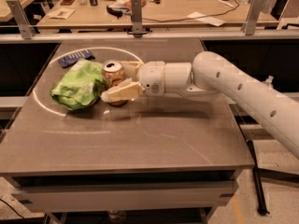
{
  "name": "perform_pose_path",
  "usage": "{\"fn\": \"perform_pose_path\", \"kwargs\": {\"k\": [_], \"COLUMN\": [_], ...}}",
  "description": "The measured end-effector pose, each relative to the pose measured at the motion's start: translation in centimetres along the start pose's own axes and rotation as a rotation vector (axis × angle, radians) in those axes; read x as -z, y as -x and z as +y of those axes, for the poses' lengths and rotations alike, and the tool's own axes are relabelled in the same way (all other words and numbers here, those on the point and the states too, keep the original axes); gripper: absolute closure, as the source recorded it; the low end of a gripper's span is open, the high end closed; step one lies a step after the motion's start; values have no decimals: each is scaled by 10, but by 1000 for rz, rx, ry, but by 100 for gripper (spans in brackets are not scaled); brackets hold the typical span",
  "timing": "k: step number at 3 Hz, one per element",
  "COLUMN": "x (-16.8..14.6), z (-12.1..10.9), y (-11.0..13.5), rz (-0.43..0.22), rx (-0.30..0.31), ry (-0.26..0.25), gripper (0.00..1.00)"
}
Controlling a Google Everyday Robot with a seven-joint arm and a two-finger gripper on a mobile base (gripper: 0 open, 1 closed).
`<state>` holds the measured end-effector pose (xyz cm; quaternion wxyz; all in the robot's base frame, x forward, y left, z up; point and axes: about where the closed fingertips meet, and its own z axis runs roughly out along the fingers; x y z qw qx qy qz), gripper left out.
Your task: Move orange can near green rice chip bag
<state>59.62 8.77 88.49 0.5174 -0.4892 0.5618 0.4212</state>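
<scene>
The orange can [113,74] stands upright on the grey table [154,134], its silver top showing, touching the right edge of the green rice chip bag [77,84]. The bag lies crumpled at the left of the table. My gripper [115,82] reaches in from the right on the white arm [219,80]. Its cream fingers [122,92] sit on either side of the can, one in front and one behind, wide open. The can's lower part is partly hidden by the front finger.
A small flat dark blue packet [76,58] lies behind the bag at the table's back left. A white ring is marked on the tabletop [39,104] around the bag. A workbench with clutter [154,6] stands behind the rail.
</scene>
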Motion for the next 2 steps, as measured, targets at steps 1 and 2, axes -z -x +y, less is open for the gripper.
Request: {"fn": "perform_pose_path", "kwargs": {"k": [1,2], "x": [15,16], "z": [2,2], "y": [-5,-5], "rz": [-4,-4], "rx": [-24,-25], "ry": [9,10], "gripper": [0,0]}}
